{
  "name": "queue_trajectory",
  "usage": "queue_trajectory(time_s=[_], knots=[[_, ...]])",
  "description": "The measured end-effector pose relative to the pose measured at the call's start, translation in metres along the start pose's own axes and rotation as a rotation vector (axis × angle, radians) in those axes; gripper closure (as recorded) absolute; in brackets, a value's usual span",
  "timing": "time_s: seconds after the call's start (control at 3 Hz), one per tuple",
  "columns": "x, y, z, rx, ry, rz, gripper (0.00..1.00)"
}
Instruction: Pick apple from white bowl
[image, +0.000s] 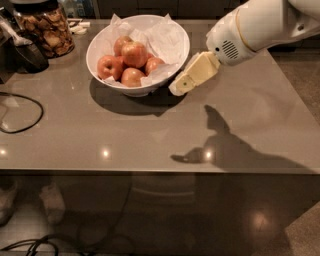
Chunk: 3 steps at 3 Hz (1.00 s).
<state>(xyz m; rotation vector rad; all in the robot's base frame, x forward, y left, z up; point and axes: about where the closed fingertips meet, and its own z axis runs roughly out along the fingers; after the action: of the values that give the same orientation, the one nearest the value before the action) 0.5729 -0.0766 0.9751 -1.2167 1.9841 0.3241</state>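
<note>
Just right of the white bowl (91, 60), the gripper (181, 86) hangs over the worktop (150, 145); its jaws stand fully open. The apple (135, 54) tops the heap inside the bowl. Entering too low, the gripper could knock the rim or snag the crumpled paper (167, 37).

Your gripper (177, 89), matt cream plastic, hangs near the table's far edge, just beside the glossy white bowl (97, 72). Crumpled white paper (167, 37) lines it. The top apple (135, 54) has shiny skin. The table (150, 135) is smooth, grey and reflective.
</note>
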Motion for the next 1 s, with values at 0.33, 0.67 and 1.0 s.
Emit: queue_trajectory(time_s=[0.33,0.67,1.0], knots=[[-0.019,0.000,0.013,0.003,-0.064,-0.002,0.00],[-0.033,-0.004,0.028,-0.008,-0.093,0.006,0.00],[-0.041,-0.009,0.040,-0.026,-0.107,0.017,0.00]])
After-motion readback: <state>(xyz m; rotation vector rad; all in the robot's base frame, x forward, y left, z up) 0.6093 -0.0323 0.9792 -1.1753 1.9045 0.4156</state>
